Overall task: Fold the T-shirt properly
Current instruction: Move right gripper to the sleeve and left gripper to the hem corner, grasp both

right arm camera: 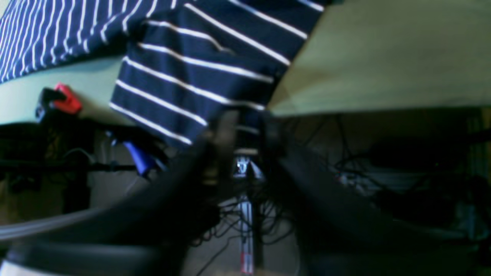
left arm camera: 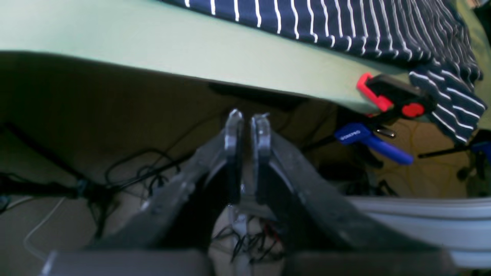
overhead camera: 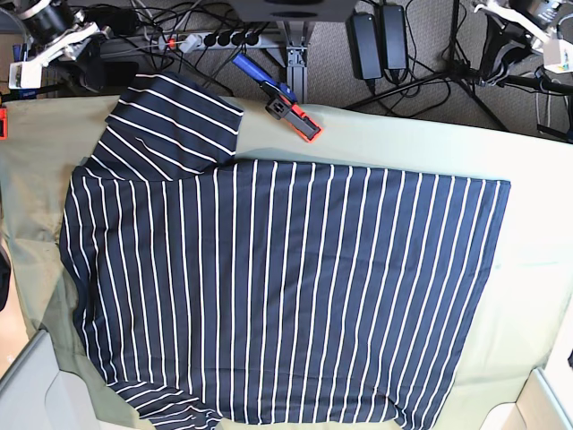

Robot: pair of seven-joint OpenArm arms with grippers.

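**Navy striped shirt laid flat, both arms moving off the far edge**

Navy fabric with thin white stripes: the T-shirt [overhead camera: 277, 287] lies spread flat over the olive-green cloth sheet [overhead camera: 421, 148], filling most of the table in the base view, hem to the right, neck end to the left. Far-left sleeve [overhead camera: 175, 116] reaches the far table edge and, in the right wrist view, droops over it. Judgement: flat layout suits a first fold; no fold made yet.

A red-and-blue clamp [overhead camera: 285, 103] at the far edge pins the sheet, presumably so it does not slide when fabric is pulled.

Left gripper [left arm camera: 247, 119]: jaws nearly closed, a thin gap, nothing between them, off the far edge.

Right gripper [right arm camera: 241, 130]: just beside the hanging sleeve's edge; blurred, so I cannot tell whether it pinches cloth.
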